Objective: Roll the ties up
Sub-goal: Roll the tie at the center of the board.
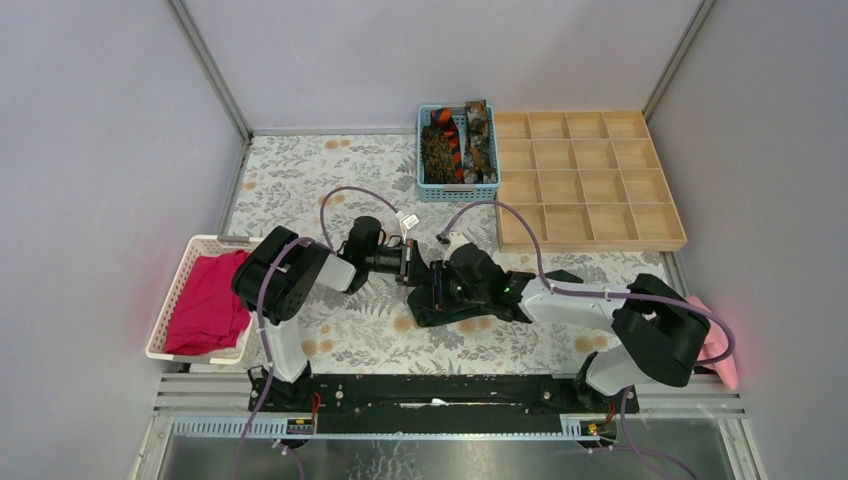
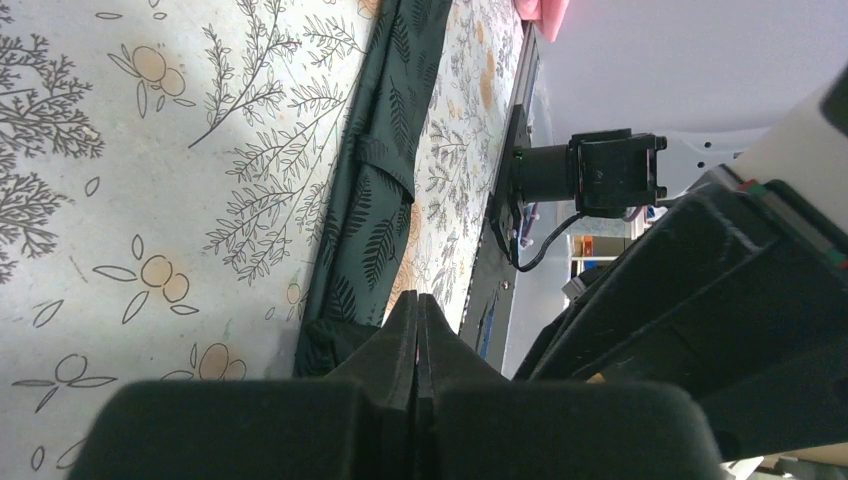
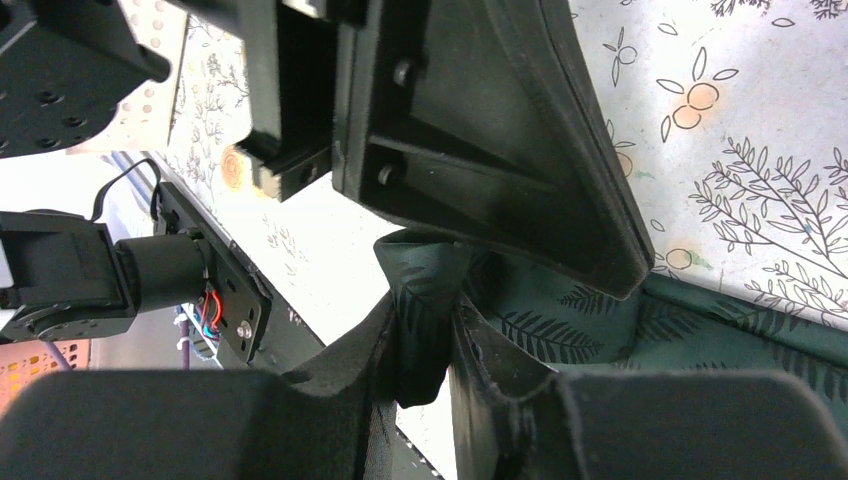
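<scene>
Right gripper clamped on curled end of dark green tie, evidently starting the roll; left gripper, at its ten o'clock from overhead, fingers pressed together.

3 ties in blue basket, 1 dark green tie in front of it; 1 wooden tray right of it; 1 white basket; 2 cloths.

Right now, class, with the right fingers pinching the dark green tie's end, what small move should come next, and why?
Probably rotate the right gripper to wind the dark green tie onto itself: its fingers pinch a fold at the end, the rest lies flat on the table, and no roll shows.
</scene>
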You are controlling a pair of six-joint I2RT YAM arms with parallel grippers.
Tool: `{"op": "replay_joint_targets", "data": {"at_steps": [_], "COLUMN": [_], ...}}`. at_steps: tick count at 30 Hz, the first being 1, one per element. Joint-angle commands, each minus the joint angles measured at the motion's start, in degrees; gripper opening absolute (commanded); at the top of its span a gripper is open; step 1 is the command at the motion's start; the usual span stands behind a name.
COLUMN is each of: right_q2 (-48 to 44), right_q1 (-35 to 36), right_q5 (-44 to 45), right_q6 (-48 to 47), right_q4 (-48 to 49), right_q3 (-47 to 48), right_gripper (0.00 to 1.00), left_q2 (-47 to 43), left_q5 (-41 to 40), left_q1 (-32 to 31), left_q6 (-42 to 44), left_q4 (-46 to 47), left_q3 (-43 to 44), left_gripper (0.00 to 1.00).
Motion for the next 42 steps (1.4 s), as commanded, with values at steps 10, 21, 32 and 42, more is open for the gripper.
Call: {"op": "replay_joint_targets", "data": {"at_steps": [10,21,32,42], "right_q2": [-6.31,-11.73,-11.29,-15.05], "right_q1": [0.48,0.3,-0.55,-3.48], "right_q5": [6.83,10.42,11.93,14.89], "right_q6": [-0.74,-2.0,-1.03,-0.95], "right_q4": [-0.24,-2.87,-1.66,-5.0], "right_q3": [-3.16,-4.05,-4.85,-6.87], "right_gripper": [0.26,0.26,0.26,0.26], "left_q2": [-2.38,-0.44,-0.53,-0.74], "left_q5": [2.61,4.4,5.16,4.7], "left_q1": [-0.38,-1.86,-3.08,-3.45], "left_q6": [11.0,11.66,12.09,12.92], "left_q4": [-15.23,-15.23,-15.15,-16.31], "left_q3": [4.3,6.19,5.68,5.55], "left_gripper": [0.0,0.0,0.0,0.0]}}
